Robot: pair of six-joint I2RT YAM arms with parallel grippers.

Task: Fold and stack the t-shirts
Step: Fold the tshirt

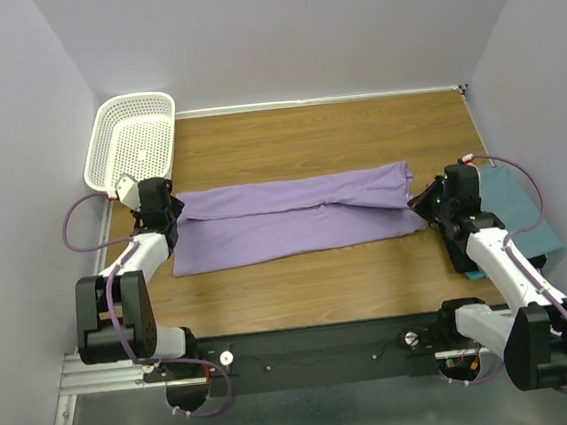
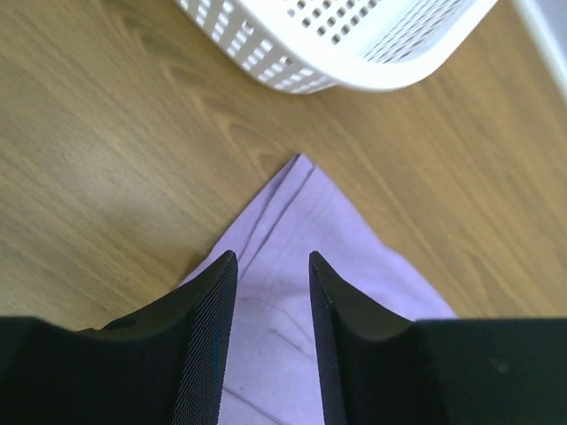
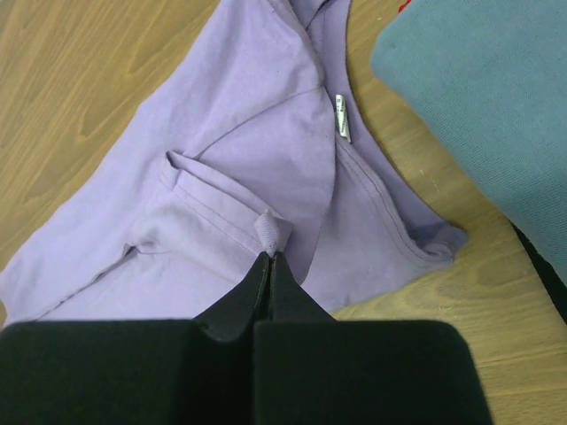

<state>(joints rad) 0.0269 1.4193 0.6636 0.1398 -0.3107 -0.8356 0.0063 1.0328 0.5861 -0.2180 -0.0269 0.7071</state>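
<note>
A lavender-purple t-shirt [image 1: 294, 216] lies folded into a long band across the middle of the table. Over its left end my left gripper [image 2: 272, 258] stands open, with a corner of the purple cloth [image 2: 297, 230] lying flat between and below the fingers. At the band's right end my right gripper [image 3: 269, 255] is shut, pinching a small fold of the shirt's hem [image 3: 272, 233]. The shirt's collar and white label [image 3: 342, 117] show in the right wrist view. A teal t-shirt [image 1: 518, 212] lies folded at the table's right edge, partly under the right arm.
A white mesh basket [image 1: 132, 139] stands at the back left corner, just beyond the left gripper; its rim [image 2: 354, 62] fills the top of the left wrist view. Walls close in the table on the left, back and right.
</note>
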